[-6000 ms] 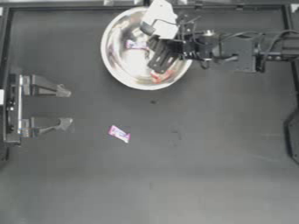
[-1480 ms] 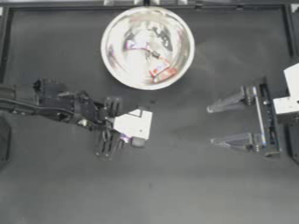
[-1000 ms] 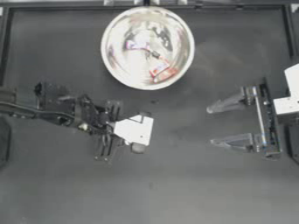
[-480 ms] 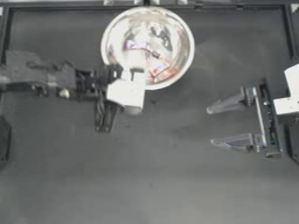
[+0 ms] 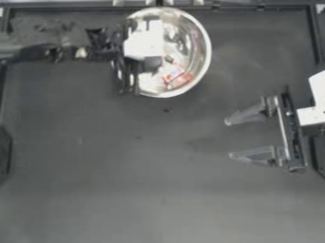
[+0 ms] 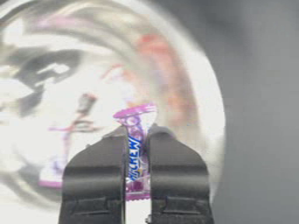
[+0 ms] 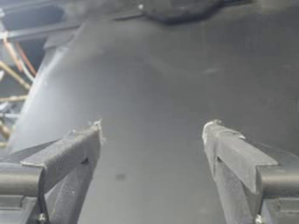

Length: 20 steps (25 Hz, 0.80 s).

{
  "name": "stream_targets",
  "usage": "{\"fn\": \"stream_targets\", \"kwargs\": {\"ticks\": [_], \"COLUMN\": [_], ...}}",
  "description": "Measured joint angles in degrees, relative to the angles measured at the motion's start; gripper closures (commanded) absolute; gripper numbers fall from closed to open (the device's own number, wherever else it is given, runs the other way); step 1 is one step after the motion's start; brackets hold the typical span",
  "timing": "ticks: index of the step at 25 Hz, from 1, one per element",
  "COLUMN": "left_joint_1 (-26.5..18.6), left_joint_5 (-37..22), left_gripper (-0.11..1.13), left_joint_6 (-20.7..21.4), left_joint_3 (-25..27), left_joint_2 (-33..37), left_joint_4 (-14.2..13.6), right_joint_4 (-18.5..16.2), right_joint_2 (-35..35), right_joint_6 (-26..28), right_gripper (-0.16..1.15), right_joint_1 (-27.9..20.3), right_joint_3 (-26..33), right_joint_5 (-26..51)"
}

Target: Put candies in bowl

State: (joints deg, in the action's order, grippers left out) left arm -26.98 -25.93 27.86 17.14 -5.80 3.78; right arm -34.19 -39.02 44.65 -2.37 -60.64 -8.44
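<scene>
Hovering over the left part of the bowl [image 5: 196,45] at the table's far side, the left gripper [image 6: 137,135] pinches a purple-and-white candy [image 6: 136,153]; other candies [image 5: 176,78] lie inside; the right gripper [image 5: 228,137] waits at right, jaws spread.

In the top view the left arm's white wrist block covers the 9 o'clock half of the bowl [image 5: 190,42], hiding whatever lies beneath it. The sweets [image 5: 175,78] at the bowl's 5 o'clock side are too small to count. In the left wrist view the bowl's inside is smeared, and the purple-and-white candy [image 6: 136,153] is half hidden between the jaws, its lettering partly readable.
</scene>
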Motion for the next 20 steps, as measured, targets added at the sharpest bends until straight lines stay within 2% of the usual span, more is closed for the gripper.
{"fn": "stream_targets", "kwargs": {"ticks": [6, 10, 13, 17, 18, 19, 20], "left_joint_1": [-3.8, -5.1, -5.7, -6.2, -6.2, -6.2, -6.2], "left_joint_5": [0.8, 1.2, 1.3, 1.3, 1.3, 1.3, 1.3], "left_gripper": [0.73, 0.68, 0.5, 0.05, -0.02, -0.06, -0.04], "left_joint_6": [1.3, 1.8, 1.8, 1.8, 1.7, 1.6, 1.4], "left_joint_3": [-4.8, -7.0, -8.3, -9.4, -9.5, -9.5, -9.6], "left_joint_2": [-7.2, -10.0, -11.0, -11.4, -11.4, -11.4, -11.4], "left_joint_4": [1.1, 1.5, 1.5, 1.5, 1.5, 1.4, 1.5], "right_joint_4": [0.0, 0.0, 0.0, 0.1, 0.1, 0.2, 0.1], "right_joint_2": [0.6, 0.8, 1.0, 1.0, 1.0, 0.9, 1.0], "right_joint_6": [0.0, 0.0, 0.0, 0.0, 0.0, 0.1, 0.0], "right_gripper": [0.0, 0.0, 0.0, 0.0, 0.0, 0.0, 0.0], "right_joint_1": [0.0, 0.0, 0.0, 0.0, 0.0, -0.1, 0.0], "right_joint_3": [0.0, -0.2, -0.2, -0.7, -0.6, -0.6, -0.6], "right_joint_5": [-0.6, -0.9, -1.0, -1.1, -1.0, -1.1, -1.1]}}
